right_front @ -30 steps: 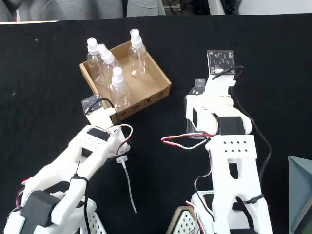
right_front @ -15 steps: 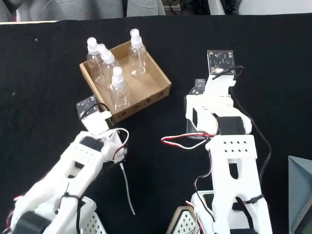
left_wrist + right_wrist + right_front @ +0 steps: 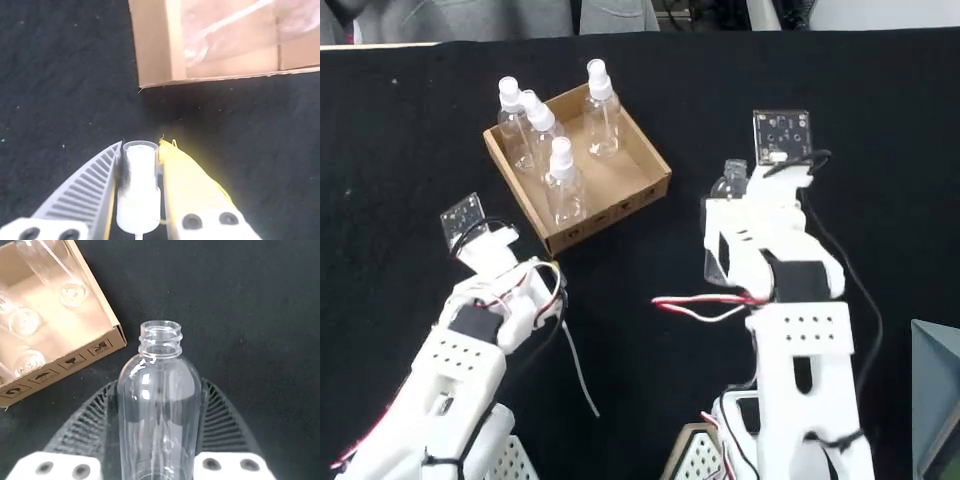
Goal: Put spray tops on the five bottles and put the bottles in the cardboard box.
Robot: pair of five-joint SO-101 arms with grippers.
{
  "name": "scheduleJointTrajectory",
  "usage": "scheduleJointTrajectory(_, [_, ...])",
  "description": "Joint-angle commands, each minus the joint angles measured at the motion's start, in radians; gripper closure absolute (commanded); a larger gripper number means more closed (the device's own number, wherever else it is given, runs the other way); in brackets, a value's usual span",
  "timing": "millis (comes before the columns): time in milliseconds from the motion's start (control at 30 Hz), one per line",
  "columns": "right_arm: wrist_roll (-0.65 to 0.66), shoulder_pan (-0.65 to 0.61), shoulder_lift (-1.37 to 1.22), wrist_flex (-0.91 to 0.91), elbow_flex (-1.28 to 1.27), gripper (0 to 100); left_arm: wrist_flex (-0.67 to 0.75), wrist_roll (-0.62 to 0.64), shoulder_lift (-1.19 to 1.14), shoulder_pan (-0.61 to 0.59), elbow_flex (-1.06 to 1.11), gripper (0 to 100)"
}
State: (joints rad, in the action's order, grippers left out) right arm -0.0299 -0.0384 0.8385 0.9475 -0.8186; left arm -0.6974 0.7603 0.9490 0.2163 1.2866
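Right wrist view: clear, round-shouldered bottle [image 3: 160, 405]

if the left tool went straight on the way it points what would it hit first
Most likely the bare table top, short of the cardboard box, though depth is unclear.

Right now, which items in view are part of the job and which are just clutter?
Job:
cardboard box
four capped bottles in it
uncapped bottle in right fingers
spray top in left fingers

Lying about:
grey object at the right edge
perforated plates by the arm bases
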Motion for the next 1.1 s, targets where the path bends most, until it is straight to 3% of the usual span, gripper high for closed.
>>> scheduleJointTrajectory(0, [0.0,0.018,0.068,0.006,0.007,90.4,-0.005,0.002,0.118,-0.018,0.007,97])
scheduleJointTrajectory(500, [0.092,-0.092,0.101,0.009,-0.028,90.6,-0.005,0.002,0.468,-0.137,0.105,97])
scheduleJointTrajectory(800, [0.1,-0.097,0.105,0.006,-0.041,90.6,-0.006,0.003,0.655,-0.188,0.168,97])
scheduleJointTrajectory(1067, [0.098,-0.097,0.283,0.002,-0.12,90.6,-0.029,0.006,0.775,-0.232,0.193,97])
